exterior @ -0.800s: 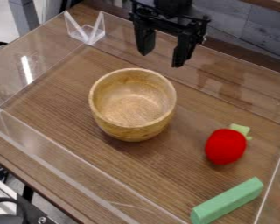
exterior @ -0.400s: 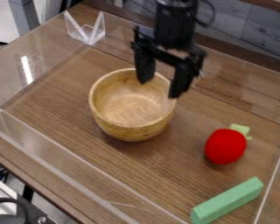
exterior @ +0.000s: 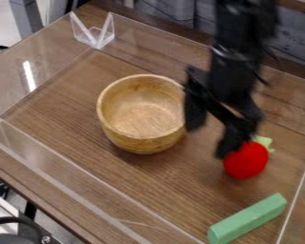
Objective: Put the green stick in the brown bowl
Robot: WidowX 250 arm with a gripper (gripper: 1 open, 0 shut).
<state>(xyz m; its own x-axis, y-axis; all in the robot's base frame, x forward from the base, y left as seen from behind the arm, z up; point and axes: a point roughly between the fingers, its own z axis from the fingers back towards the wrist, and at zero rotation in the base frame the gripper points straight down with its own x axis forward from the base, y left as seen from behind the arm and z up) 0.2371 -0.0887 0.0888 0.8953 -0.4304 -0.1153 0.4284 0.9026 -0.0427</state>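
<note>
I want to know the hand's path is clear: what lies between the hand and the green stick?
In the camera view, the red strawberry toy sits between the open hand and the green stick; the rest is bare wooden table.

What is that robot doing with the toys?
The robot's gripper is open and holding nothing. It hangs between the brown bowl and the red strawberry toy, pointing down at the wooden table. The green stick lies near the front right corner, not picked up. The bowl is empty, so the job of putting the stick in it has not been done yet.
</note>
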